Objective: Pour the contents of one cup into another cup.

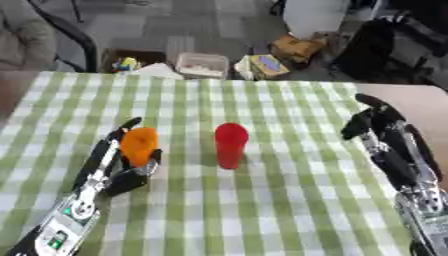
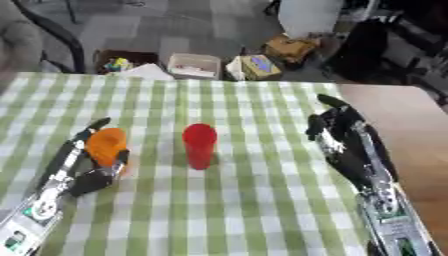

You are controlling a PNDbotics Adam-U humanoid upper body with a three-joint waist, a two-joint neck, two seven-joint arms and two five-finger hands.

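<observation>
green-and-white checked cloth [image 1: 262, 200] covers flat table | right hand [image 1: 378, 122] black, fingers relaxed and holding nothing, over cloth's right side | left hand [image 1: 122, 165] curled round orange cup [image 1: 138, 145] | smooth red cup [image 1: 231, 145] upright mid-table, apart from orange cup

The surface [image 1: 262, 210] wears a green-and-white checked cloth, with bare wood [image 2: 394, 115] showing past the cloth's edge at three o'clock. Beyond its far edge, toward twelve o'clock, lies a floor of grey carpet tiles [image 1: 175, 25]. On that floor stand a dark open box [image 1: 131, 59] of small coloured things (too blurred to name), a pale plastic tub [image 1: 202, 65] and cardboard boxes [image 1: 296, 47]. A white cabinet [image 1: 313, 15] rises at one o'clock. A dark chair [image 1: 70, 35] stands at eleven o'clock.
</observation>
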